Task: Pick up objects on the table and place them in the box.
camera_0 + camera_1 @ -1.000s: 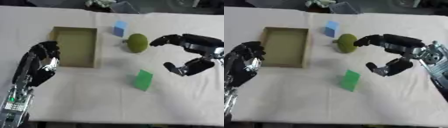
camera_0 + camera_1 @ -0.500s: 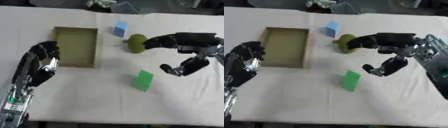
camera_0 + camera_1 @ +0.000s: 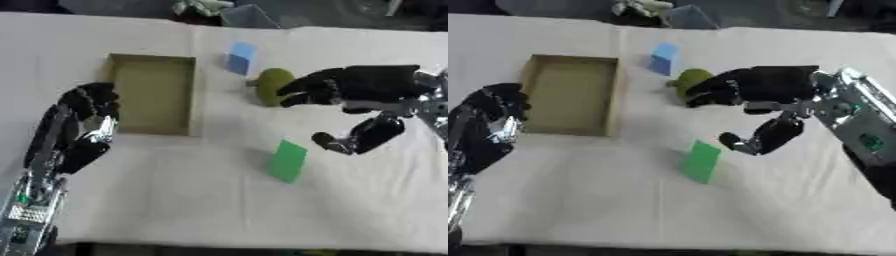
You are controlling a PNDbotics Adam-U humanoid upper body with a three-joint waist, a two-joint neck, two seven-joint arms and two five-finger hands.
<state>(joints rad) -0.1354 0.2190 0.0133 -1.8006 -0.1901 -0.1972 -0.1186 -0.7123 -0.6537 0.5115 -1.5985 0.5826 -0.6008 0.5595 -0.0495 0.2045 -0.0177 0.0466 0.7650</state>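
Right robot hand [image 3: 350, 90] spread wide, fingertips at the green fruit [image 3: 271, 86], thumb below. Left robot hand [image 3: 83, 125] relaxed beside box [image 3: 156, 95]. Right wrist plate seen more fully in right eye view.

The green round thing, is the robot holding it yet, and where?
Not yet. The right hand reaches its fingers to the right edge of the green round thing, thumb apart and lower, not closed round it. The left hand holds nothing.

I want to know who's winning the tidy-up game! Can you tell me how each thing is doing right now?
Box: open, nothing in it.
Green ball: on the table, right hand's fingers at its side.
Blue block: on the table, untouched.
Green block: on the table, untouched.
Right hand: open, reaching over the ball's right edge.
Left hand: resting beside the box, holding nothing.
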